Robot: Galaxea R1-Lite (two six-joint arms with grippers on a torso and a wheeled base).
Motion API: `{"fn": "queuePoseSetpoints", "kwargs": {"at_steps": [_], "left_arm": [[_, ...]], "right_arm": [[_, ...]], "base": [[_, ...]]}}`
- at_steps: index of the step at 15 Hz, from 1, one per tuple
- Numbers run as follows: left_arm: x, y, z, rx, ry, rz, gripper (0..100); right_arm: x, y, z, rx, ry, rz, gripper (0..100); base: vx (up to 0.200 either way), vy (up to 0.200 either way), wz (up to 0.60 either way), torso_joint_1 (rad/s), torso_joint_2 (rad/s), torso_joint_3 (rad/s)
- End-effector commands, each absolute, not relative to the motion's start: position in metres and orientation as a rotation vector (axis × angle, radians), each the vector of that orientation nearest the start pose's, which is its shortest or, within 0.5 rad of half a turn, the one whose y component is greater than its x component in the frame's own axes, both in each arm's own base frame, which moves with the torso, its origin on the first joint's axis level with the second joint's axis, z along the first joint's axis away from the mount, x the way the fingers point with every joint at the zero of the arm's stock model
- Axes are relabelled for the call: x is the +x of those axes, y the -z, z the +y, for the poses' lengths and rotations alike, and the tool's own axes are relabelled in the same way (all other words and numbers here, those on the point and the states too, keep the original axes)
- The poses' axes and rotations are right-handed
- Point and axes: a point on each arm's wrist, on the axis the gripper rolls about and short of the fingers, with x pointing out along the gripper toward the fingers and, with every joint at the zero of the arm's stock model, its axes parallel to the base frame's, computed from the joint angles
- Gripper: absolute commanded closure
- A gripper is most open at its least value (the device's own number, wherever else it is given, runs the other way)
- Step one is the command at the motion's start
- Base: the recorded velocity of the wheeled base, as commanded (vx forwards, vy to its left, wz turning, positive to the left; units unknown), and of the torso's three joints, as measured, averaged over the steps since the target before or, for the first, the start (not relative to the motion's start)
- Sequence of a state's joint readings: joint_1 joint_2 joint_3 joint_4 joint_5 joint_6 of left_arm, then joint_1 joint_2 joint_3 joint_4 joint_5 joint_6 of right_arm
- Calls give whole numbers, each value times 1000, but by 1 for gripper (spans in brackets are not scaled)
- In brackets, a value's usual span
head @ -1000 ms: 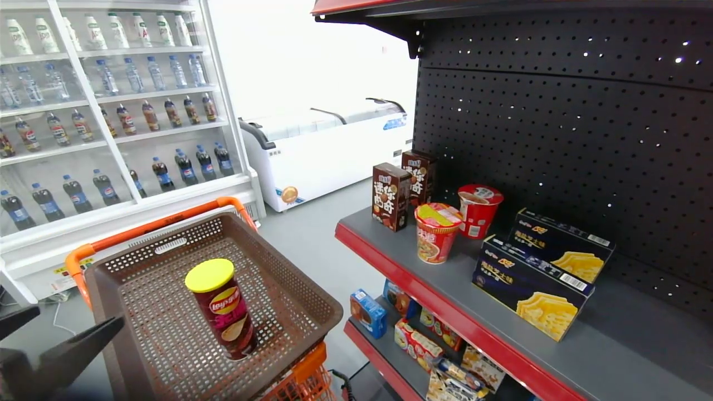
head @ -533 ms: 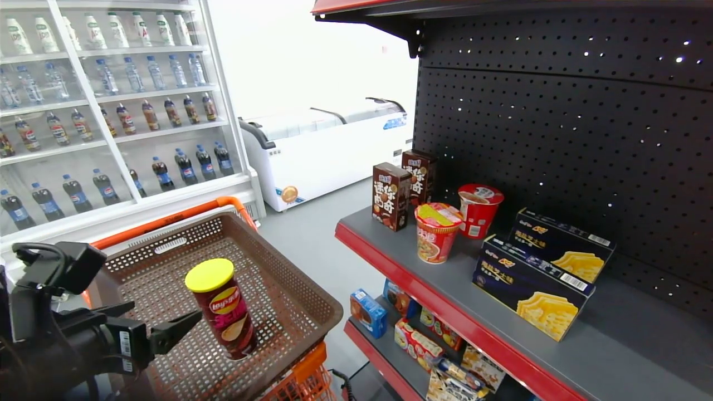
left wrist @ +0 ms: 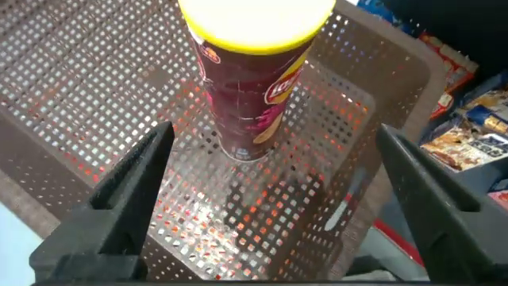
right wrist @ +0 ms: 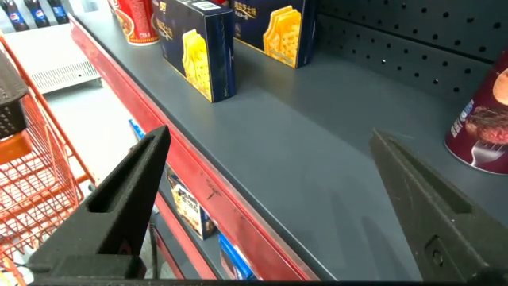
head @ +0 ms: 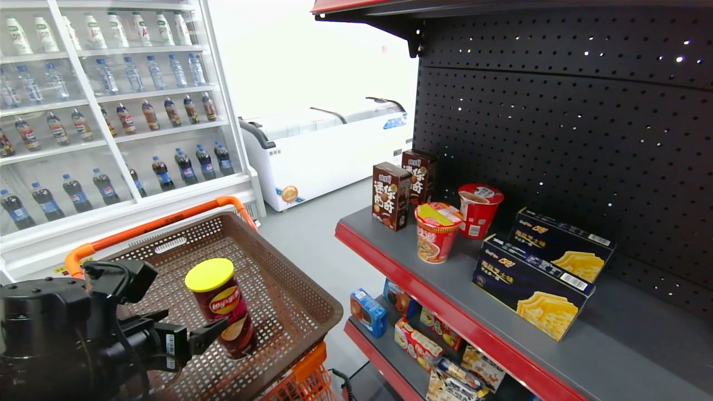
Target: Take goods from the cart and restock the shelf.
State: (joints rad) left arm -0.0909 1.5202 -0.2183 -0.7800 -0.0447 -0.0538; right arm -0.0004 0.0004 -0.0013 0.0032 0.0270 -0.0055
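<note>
A maroon chips can (head: pixel 221 306) with a yellow lid stands upright in the brown mesh basket (head: pixel 301 303) on the orange cart (head: pixel 159 223). My left gripper (head: pixel 195 320) hangs open at the can's near side, one fingertip close to its wall. In the left wrist view the can (left wrist: pixel 250 87) stands just ahead of the open left gripper (left wrist: pixel 274 159), above the basket floor (left wrist: pixel 87 71). My right gripper (right wrist: pixel 270 151) is open with nothing in it, above the grey shelf (right wrist: pixel 302 159) and its red front edge.
The shelf (head: pixel 445 278) holds brown boxes (head: pixel 391 195), two noodle cups (head: pixel 436 231) and dark blue cracker boxes (head: pixel 535 284); bare board (head: pixel 640 340) lies right of them. A red can (right wrist: pixel 484 119) stands there too. Snacks (head: pixel 418 345) fill the lower shelf. A drinks fridge (head: pixel 111 111) stands behind the cart.
My left arm has come in from the lower left corner of my view and moved down and right across the basket, bringing its open fingers up to the can. The can and shelf goods have not moved.
</note>
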Motion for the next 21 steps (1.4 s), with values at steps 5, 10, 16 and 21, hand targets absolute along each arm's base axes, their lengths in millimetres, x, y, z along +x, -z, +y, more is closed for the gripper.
{"fn": "queuePoseSetpoints", "kwargs": {"at_steps": [5, 10, 16, 21], "left_arm": [[216, -67, -20, -39, 113, 557, 0], [231, -44, -17, -14, 107, 520, 0], [248, -26, -19, 4, 115, 488, 0], [260, -22, -20, 3, 114, 441, 0]], "right_arm": [[-23, -76, 1, -6, -28, 1, 0], [-23, -76, 1, -6, -28, 1, 0], [-23, -76, 1, -6, -28, 1, 0], [-23, -76, 1, -6, -26, 1, 0]], "base": [[0, 0, 0, 0, 0, 0], [0, 0, 0, 0, 0, 0], [0, 0, 0, 0, 0, 0], [0, 0, 0, 0, 0, 0]]}}
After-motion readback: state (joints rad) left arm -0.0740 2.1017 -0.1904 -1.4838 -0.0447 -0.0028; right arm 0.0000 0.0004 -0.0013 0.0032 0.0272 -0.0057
